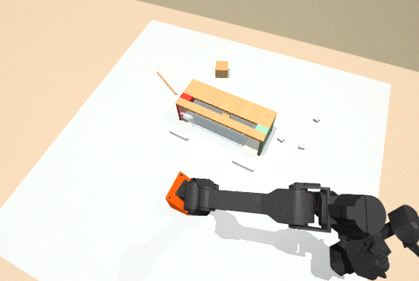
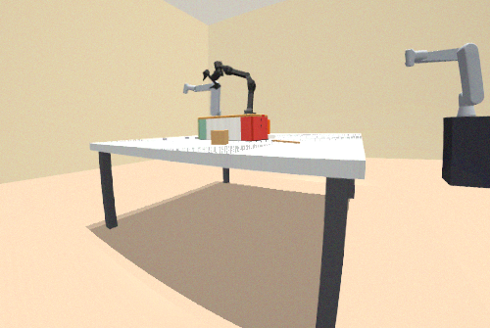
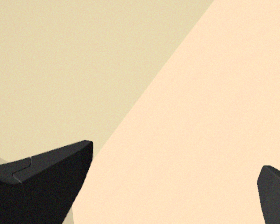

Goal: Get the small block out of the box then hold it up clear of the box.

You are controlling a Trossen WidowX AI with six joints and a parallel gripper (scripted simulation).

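The box (image 1: pixel 235 98) (image 2: pixel 222 129) stands on the white table, with a wooden top, a clear front, a red end and a green end. A small tan piece (image 1: pixel 226 116), seemingly the block on the shelf, shows in the top slot about midway between the ends. A pale patch shows at the front bottom beside the green end; whether it is the outlet is unclear. My gripper (image 3: pixel 179 164) is open, its two black fingertips wide apart with nothing between them. The arm reaches to the right in the top view, away from the box and raised above the table.
A wooden cube (image 1: pixel 221 70) (image 2: pixel 220 137) stands behind the box. A thin stick (image 1: pixel 167 83) (image 2: pixel 285 141) lies off the red end. Two pale bars (image 1: pixel 178 135) (image 1: pixel 243 165) lie before the front. Small grey pieces (image 1: pixel 281 138) (image 1: pixel 302 146) (image 1: pixel 317 119) lie beyond the green end.
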